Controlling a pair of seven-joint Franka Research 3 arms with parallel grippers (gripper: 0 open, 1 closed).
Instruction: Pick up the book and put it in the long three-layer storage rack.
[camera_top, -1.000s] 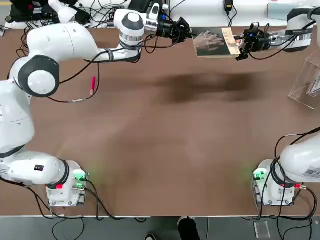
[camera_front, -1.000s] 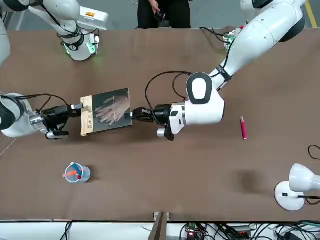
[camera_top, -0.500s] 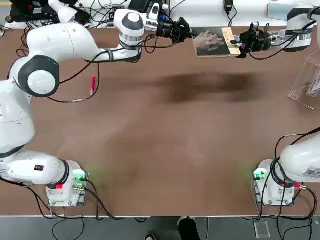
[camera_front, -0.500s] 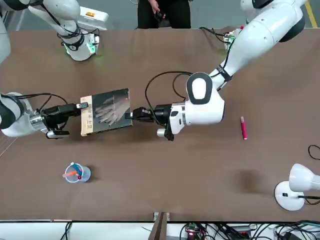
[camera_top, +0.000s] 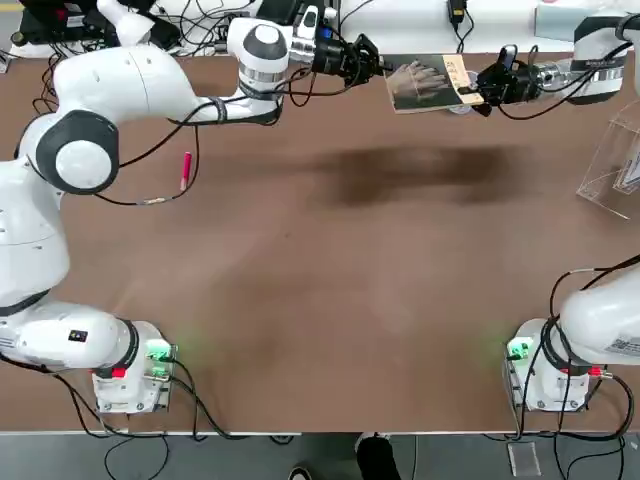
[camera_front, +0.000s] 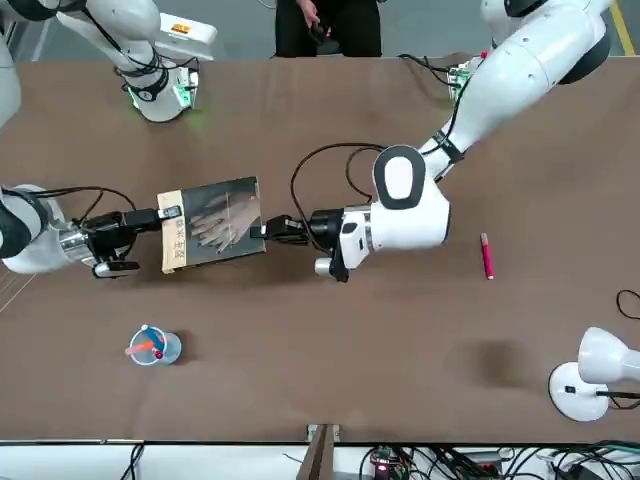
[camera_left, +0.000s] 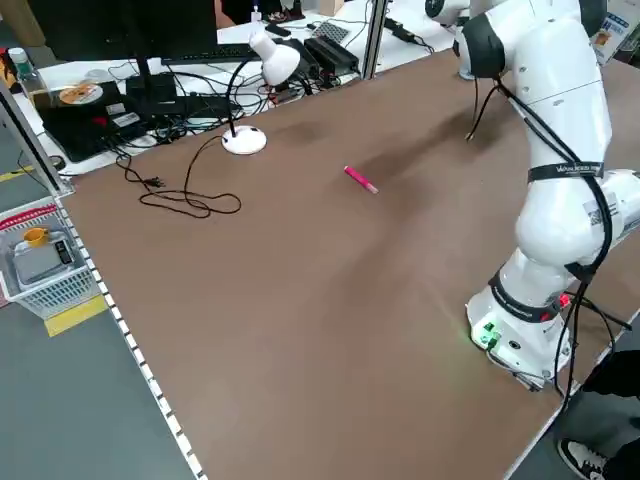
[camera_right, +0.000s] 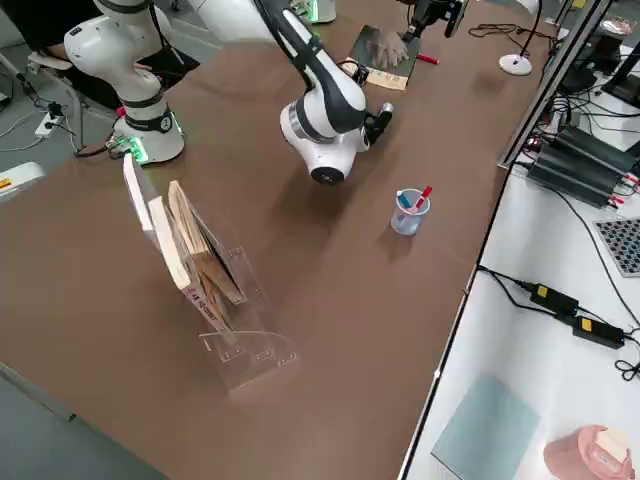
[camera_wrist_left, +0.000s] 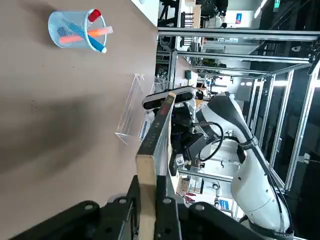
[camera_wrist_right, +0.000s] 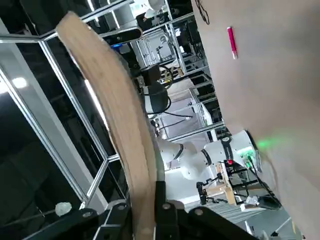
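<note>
The book (camera_top: 425, 83) hangs above the table's far edge, dark grey cover with a pale hand picture and a tan strip, held between both arms. My left gripper (camera_top: 383, 68) is shut on its left edge and my right gripper (camera_top: 470, 88) is shut on the tan-strip edge. From the front the book (camera_front: 212, 223) sits between the right gripper (camera_front: 163, 215) and the left gripper (camera_front: 262, 230). Both wrist views show the book's edge (camera_wrist_left: 155, 135) (camera_wrist_right: 117, 115) clamped between the fingers. The clear rack (camera_top: 615, 165) stands at the table's right side, apart from the book.
In the right side view the rack (camera_right: 200, 270) holds a few upright books. A clear cup of pens (camera_front: 150, 346) stands near the table's far edge. A pink pen (camera_top: 186, 170) lies on the left half. A white lamp (camera_front: 585, 375) stands at the far left corner.
My right gripper has shut on the book's tan-strip edge, and the book has shifted slightly. The left gripper has kept its grip and place.
</note>
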